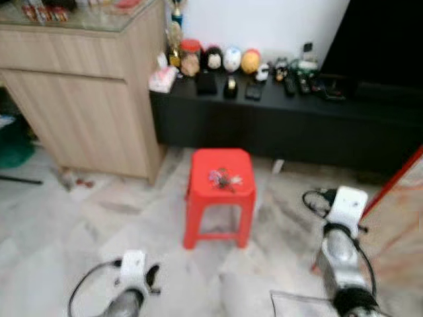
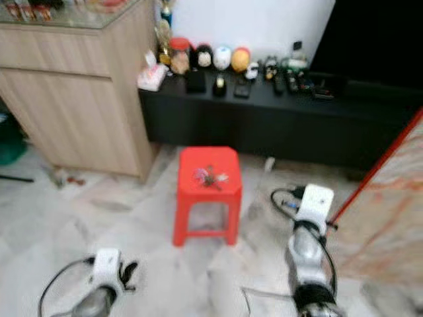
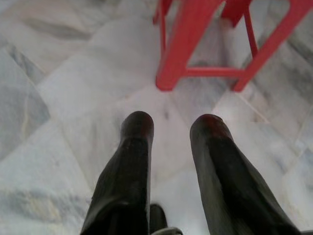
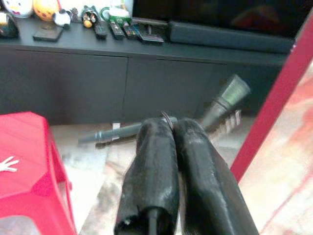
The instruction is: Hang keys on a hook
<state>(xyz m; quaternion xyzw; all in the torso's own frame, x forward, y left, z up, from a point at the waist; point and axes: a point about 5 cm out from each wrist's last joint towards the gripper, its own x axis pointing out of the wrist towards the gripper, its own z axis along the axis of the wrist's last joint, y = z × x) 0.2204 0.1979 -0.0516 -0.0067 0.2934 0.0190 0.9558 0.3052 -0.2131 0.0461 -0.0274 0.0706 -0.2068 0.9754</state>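
A bunch of keys (image 1: 225, 179) lies on top of a red plastic stool (image 1: 206, 164) in the middle of the marble floor. My left gripper (image 3: 171, 125) hangs low over the floor in front of the stool's legs (image 3: 182, 46), open and holding nothing. To the right of the stool my right gripper (image 4: 168, 125) is raised and shut, pinching a small dark ring (image 4: 166, 116) at its tips. Blurred grey metal pieces (image 4: 226, 100) stick out on either side of the ring. A white bit of the key bunch (image 4: 7, 164) shows on the stool in the right wrist view.
A long black console (image 1: 284, 122) behind the stool carries figurines (image 1: 231, 59) and remotes (image 1: 294, 82), under a dark TV (image 1: 380, 39). A wooden cabinet (image 1: 86, 99) stands at the left. A red-edged panel (image 1: 396, 185) leans at the right.
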